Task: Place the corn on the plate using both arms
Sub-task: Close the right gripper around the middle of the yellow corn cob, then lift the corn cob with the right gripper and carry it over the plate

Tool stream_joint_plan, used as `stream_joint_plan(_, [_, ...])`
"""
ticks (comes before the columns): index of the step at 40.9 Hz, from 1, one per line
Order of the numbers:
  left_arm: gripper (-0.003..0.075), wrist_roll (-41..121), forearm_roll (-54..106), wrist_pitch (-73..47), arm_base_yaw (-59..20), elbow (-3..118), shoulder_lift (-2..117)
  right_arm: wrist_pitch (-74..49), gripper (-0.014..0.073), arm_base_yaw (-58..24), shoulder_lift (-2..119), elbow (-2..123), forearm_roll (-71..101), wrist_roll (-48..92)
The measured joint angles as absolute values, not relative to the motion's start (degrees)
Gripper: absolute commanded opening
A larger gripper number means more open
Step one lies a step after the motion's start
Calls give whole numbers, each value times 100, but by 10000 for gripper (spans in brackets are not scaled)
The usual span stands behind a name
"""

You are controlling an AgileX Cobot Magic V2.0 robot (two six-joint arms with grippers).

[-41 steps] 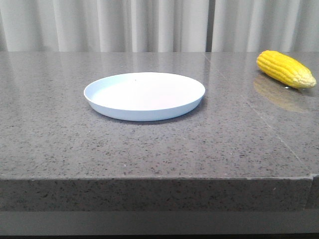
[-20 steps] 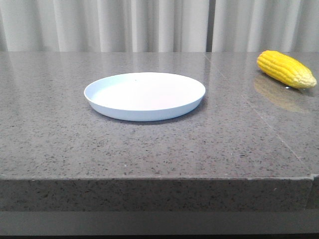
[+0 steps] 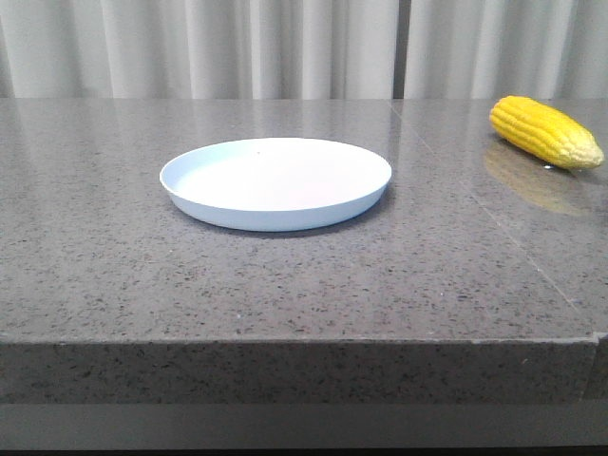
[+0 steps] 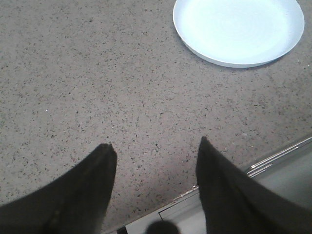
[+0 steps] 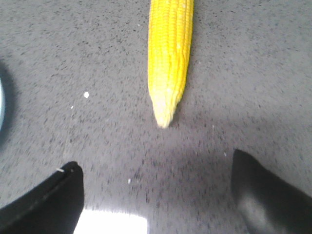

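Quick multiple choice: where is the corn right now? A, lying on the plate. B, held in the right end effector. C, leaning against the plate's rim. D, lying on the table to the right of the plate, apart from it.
D: the front view shows the corn lying on the table far to the right of the plate, which holds nothing, and the right end effector is open with the cob beyond its fingers.
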State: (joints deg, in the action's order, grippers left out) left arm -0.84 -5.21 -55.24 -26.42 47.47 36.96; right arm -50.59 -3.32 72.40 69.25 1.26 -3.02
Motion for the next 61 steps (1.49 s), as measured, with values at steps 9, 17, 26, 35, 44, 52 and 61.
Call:
stream_joint_plan(9, [363,-84,-521,-5524,-2642,4747,3696,-5268,636,-332,8770,8117,0,-302])
stream_joint_plan(17, [363,-84,-521,-5524,-2642,4747,3696,-5303,636,-332,9713,8905,-95,-302])
stream_joint_plan(26, [363,-84,-521,-5524,-2642,4747,3696,-5232,636,-332,10513,9486,-107,-302])
stream_joint_plan(35, [363,-84,-521,-5524,-2642,4747,3696,-4962,636,-332,10970,9581,-107,-302])
stream_joint_plan(44, [363,-84,-521,-5524,-2642,4747,3696,-4893,627,-332,11206,9585,-107,-302])
stream_joint_plan(52, [363,-84,-521,-5524,-2642,4747,3696,-4903,330,-332,11258,9585,-119,-302])
stream_joint_plan(61, [363,-84,-521,-5524,-2642,4747,3696,-4967,239,-332,11245,9594,-132,-302])
